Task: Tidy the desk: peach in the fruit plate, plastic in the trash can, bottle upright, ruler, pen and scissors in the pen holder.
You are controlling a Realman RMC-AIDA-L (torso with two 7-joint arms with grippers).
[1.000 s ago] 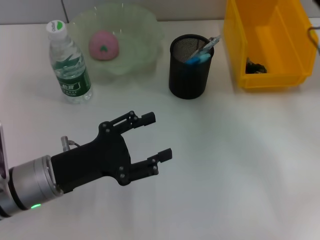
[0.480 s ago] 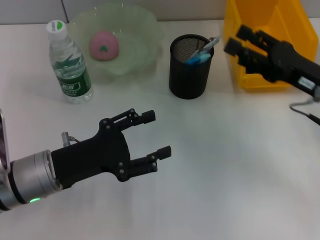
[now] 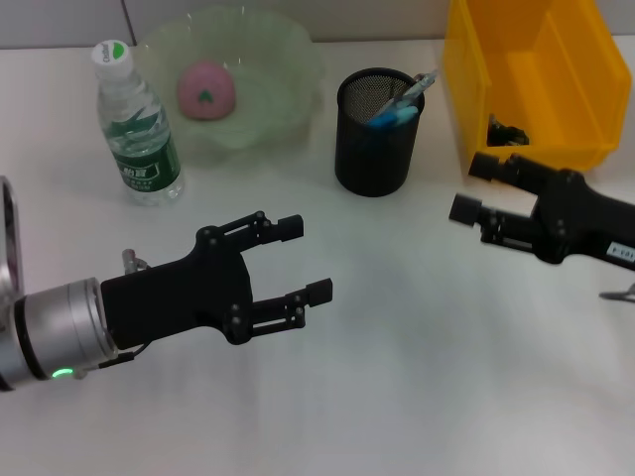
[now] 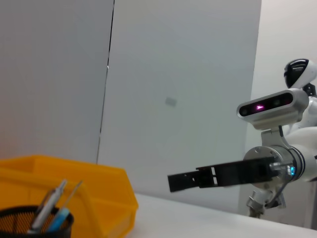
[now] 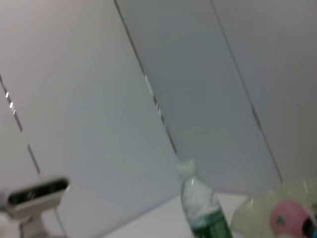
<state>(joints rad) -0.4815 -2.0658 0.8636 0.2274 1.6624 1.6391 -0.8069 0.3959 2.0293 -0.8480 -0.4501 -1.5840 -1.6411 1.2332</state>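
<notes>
Probably a lab: humanoid robot (image 4: 297, 94) nearby

Pink peach (image 3: 205, 88) lies in the pale green fruit plate (image 3: 288, 59) at the desk's (image 3: 417, 377) far edge, left of centre. Clear water bottle (image 3: 137, 124), green label, white cap, stands upright just beside the plate toward the far-left corner. Black mesh pen holder (image 3: 377, 134) stands mid far edge, pen (image 3: 409, 97) leaning inside with blue items. Yellow trash can (image 3: 526, 79) sits at the far-right corner, dark plastic (image 3: 508, 131) inside.
</notes>
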